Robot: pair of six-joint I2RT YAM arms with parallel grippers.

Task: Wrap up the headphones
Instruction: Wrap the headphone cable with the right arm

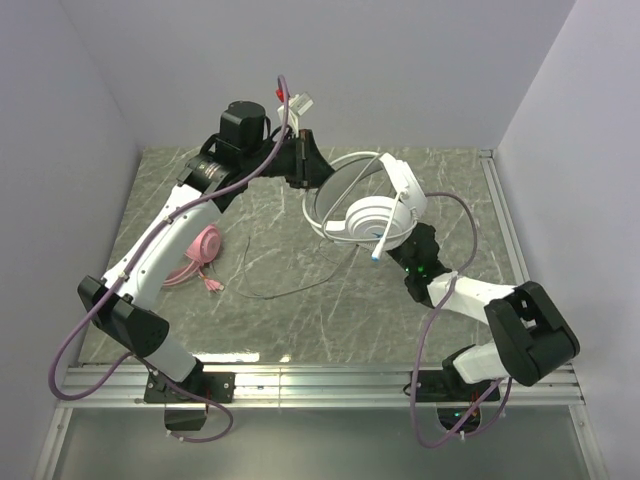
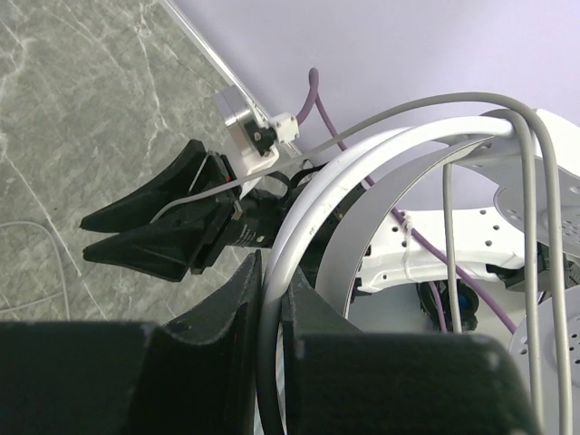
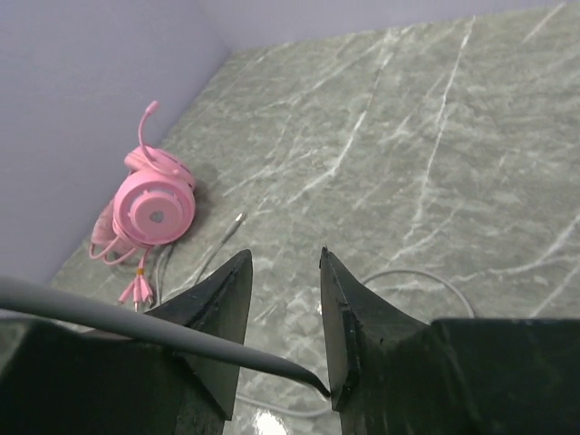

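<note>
Above the grey marbled tabletop, the left hand clamps the white over-ear headset by its band, the right hand gapes around its thin pale cable, seemingly mostly unwound, while the pink headset lies aside, apparently bundled.

Grey marbled table bears the pink headset and a thin cable

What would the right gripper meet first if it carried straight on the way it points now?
Most likely the marble table: the right gripper aims down at it, the pink headset well off to the side. Depth is unclear.
</note>
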